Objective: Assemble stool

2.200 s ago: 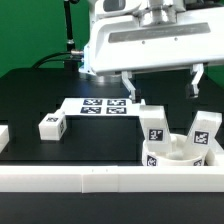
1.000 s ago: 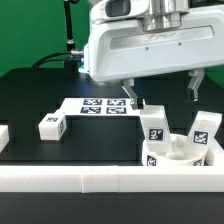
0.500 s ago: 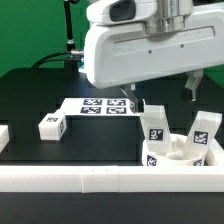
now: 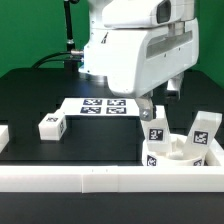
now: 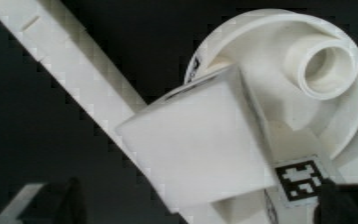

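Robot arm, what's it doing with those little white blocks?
It is building a stool. The gripper hangs low over the near leg, which stands in the round seat. The jaws look open, and nothing is held. The second leg stands at the seat's other side. The third leg sits alone toward the exterior view's left.

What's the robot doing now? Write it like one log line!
gripper: open, above upright leg | seat: under that leg | loose leg: apart, untouched
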`<state>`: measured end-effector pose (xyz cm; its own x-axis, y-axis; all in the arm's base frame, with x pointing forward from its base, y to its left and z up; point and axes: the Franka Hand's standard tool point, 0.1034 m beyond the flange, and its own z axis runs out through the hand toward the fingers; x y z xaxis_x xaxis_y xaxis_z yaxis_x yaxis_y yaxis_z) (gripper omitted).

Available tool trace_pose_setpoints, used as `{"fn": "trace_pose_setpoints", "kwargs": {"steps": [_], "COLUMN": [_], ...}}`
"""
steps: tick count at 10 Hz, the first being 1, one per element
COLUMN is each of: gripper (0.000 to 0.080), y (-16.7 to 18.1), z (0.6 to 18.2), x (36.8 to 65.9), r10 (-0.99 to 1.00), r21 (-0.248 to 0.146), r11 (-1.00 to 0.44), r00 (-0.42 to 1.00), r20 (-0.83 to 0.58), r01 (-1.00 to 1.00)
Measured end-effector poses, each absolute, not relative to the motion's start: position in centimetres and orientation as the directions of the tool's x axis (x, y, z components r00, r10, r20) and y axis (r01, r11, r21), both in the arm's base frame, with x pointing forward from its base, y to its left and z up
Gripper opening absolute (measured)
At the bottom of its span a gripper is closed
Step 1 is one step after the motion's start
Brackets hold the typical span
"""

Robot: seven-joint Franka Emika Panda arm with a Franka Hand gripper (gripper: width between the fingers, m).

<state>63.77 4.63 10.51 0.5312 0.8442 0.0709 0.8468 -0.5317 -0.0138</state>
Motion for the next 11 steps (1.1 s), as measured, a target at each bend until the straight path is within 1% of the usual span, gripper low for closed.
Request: {"fn": "trace_pose_setpoints", "kwargs": {"steps": [1,2,3,5,6,8,9,10,11], "gripper": [0.0649,0.0649,0.0649,0.0649,0.0649,0.0386,0.0386,0.0337,0.0337], "y": [4.4,4.4,4.5,4.7,4.7,4.6,4.6,4.6,4.6], "z": [10.3,9.8,9.3,8.5,8.5,8.5,8.5,8.4,8.4], "x": [63.7,63.7,63.5,63.2,63.2,63.2,63.2,63.2,63.2], "r10": [0.907,0.947,0.957,0.955,0.954,0.954,0.954,0.953,0.936], "r21": [0.0,0.01,0.006,-0.006,-0.007,-0.008,-0.007,-0.008,-0.01], "r11": [-0.417,-0.319,-0.288,-0.294,-0.295,-0.295,-0.296,-0.298,-0.348], "r00": [0.416,0.318,0.287,0.294,0.295,0.295,0.296,0.298,0.348], "r20": [0.061,0.053,0.05,0.047,0.047,0.047,0.047,0.047,0.047], "r01": [0.909,0.948,0.958,0.956,0.956,0.955,0.955,0.955,0.937]}}
